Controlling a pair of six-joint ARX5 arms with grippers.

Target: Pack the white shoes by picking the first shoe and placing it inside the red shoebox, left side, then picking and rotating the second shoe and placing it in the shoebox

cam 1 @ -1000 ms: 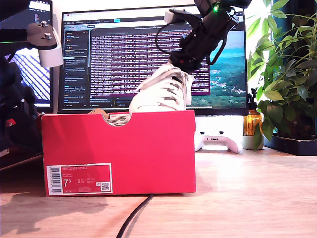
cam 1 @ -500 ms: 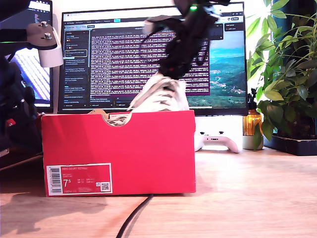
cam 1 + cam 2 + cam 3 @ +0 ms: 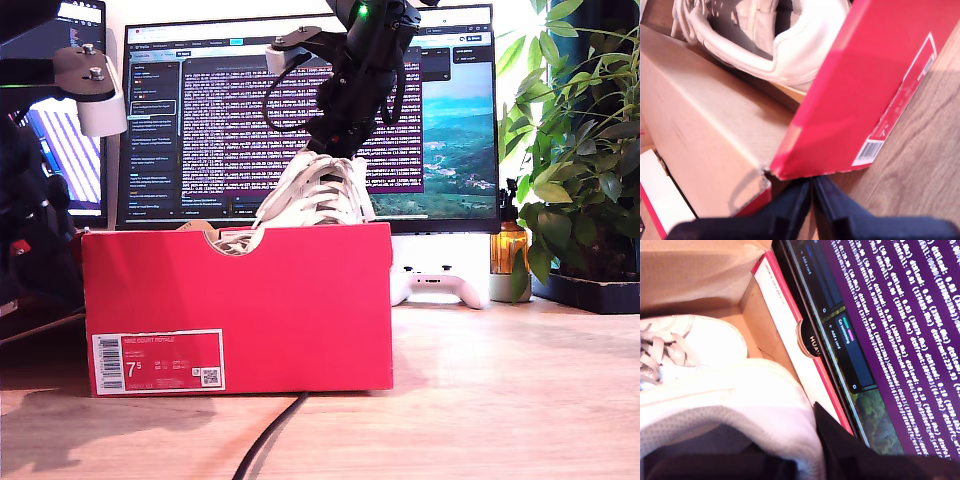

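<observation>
The red shoebox (image 3: pixel 240 300) stands open on the wooden desk, its barcode label facing the exterior camera. One white shoe (image 3: pixel 695 340) lies inside it; its laces show through the notch (image 3: pixel 235 240), and the first wrist view also catches this shoe (image 3: pixel 785 45). The other white shoe (image 3: pixel 320 190) hangs tilted over the box's half toward the exterior view's right, partly below the rim. My second gripper (image 3: pixel 335 145) is shut on its heel collar (image 3: pixel 740 405). My first gripper (image 3: pixel 812 200) is shut on nothing, just outside a lower corner of the shoebox (image 3: pixel 860 85).
A large monitor (image 3: pixel 300 110) stands close behind the box. A white game controller (image 3: pixel 440 285), an amber bottle (image 3: pixel 510 250) and a leafy plant (image 3: pixel 580 150) are at the exterior view's right. A black cable (image 3: pixel 265 440) runs over the desk in front.
My second gripper has carried the held shoe toward the exterior view's left and turned it, so it now hangs more upright over the box. The box and the first arm have stayed put.
</observation>
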